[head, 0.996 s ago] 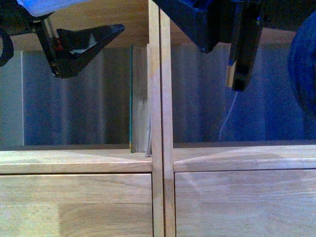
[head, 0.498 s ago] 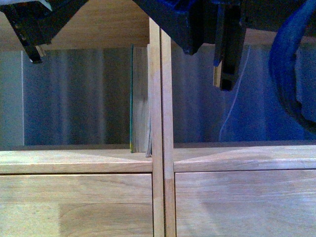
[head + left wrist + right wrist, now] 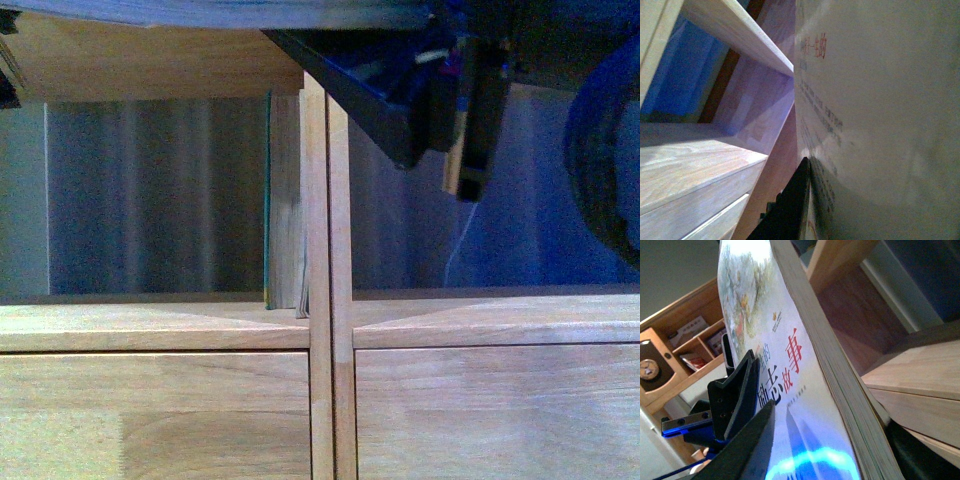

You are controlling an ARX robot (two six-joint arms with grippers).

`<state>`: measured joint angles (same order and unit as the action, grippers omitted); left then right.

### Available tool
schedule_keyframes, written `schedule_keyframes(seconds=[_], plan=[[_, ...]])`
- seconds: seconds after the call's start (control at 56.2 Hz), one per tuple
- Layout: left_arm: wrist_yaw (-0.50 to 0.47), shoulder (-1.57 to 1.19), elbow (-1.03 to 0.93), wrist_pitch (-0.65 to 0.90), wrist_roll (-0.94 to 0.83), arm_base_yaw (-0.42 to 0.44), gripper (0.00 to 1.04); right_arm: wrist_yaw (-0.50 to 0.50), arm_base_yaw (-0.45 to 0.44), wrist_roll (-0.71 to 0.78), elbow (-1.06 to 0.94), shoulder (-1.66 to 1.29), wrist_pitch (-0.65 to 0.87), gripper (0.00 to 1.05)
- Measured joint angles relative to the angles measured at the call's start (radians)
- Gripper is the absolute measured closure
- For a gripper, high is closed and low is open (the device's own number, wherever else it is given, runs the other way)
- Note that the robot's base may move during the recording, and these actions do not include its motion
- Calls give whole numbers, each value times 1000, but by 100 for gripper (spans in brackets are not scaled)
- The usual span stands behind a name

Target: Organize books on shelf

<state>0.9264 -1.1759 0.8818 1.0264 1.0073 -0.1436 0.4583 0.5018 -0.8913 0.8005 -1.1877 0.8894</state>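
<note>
The whitish paperback (image 3: 785,365), with red print and a coloured picture, is held by my left gripper. In the front view only its edge (image 3: 230,12) shows, as a flat band along the top. My left gripper (image 3: 807,167) is shut on it; one black finger (image 3: 790,210) presses its plain printed cover (image 3: 880,100). My right gripper (image 3: 810,435) is open around it, and hangs dark at the upper right of the front view (image 3: 440,100). The teal-green book (image 3: 283,200) stands upright in the shelf's left compartment, against the doubled central upright (image 3: 325,200).
Light-wood shelf board (image 3: 150,325) and plain front panels (image 3: 150,410) lie below the open compartments. A thin white cord (image 3: 460,240) hangs behind the right compartment. Shelf boards (image 3: 740,30) run close beside the left gripper. A small wooden cabinet (image 3: 685,350) stands far off.
Only the left gripper has risen. The left one has left the front view at the top left, and the paperback's edge now spans the top. The right gripper shifted slightly.
</note>
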Motion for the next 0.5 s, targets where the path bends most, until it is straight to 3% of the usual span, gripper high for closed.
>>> schedule_keyframes(seconds=[0.107, 0.231, 0.302, 0.498], plan=[[-51, -9, 10, -111, -126, 43, 88, 33, -83, -8, -59, 48, 0, 31], [-157, -137, 128, -238, -418, 99, 88, 113, -240, -43, -132, 145, 1, 8], [-214, -202, 170, -255, -560, 126, 88, 162, -340, -68, -174, 206, 1, 7], [-440, -416, 395, -308, -982, 143, 88, 407, -728, -117, -329, 475, -4, 7]])
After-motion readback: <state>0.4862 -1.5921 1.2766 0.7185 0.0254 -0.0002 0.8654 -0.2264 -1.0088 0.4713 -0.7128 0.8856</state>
